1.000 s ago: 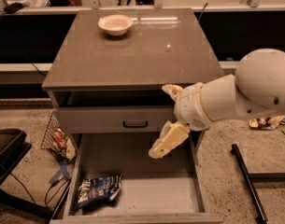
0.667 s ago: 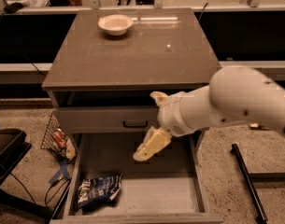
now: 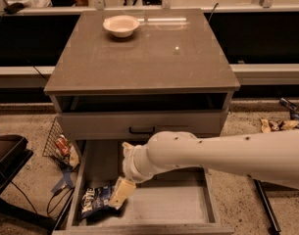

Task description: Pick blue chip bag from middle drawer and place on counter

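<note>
Pincer (image 3: 120, 176) spread — down in middle drawer (image 3: 173, 200) | lower finger (image 3: 120, 192) against blue chip bag (image 3: 94, 200) | counter (image 3: 139, 60) bears bowl (image 3: 121, 25)

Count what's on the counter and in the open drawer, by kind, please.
Bowls: 1, white bowl on the counter.
Chip bags: 1, blue chip bag in the middle drawer.
Claws: 1, claw in the drawer, at the bag.
Total: 3.

The arm (image 3: 227, 155) is a thick, smooth, glossy white tube dotted with small dark screws, narrowing to a ringed white wrist (image 3: 134, 164) with thin dark seams. The gripper (image 3: 123, 170), over the left side of the middle drawer (image 3: 178, 199), carries two pale cream, blunt fingers (image 3: 120, 192) spread well apart
</note>
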